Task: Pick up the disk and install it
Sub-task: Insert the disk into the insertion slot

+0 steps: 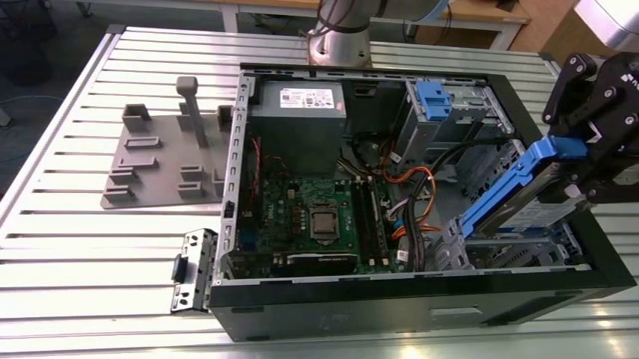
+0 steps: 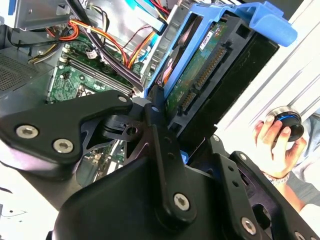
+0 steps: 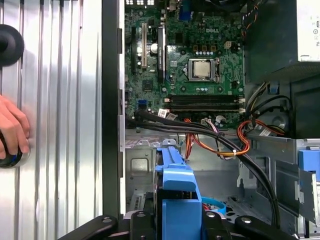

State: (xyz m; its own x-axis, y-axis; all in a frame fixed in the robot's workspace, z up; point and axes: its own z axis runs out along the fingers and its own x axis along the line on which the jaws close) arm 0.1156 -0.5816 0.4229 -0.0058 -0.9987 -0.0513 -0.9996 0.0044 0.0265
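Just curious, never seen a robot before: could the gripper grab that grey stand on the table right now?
Probably not. The gripper is shut on the disk over the open computer case, and the stand sits on the table past the case's other side, at the exterior view's left.

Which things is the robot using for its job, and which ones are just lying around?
For the job:
the disk, held tilted
the gripper holding it
the open computer case below it

Just lying about:
the grey slotted stand
the small metal bracket beside the case
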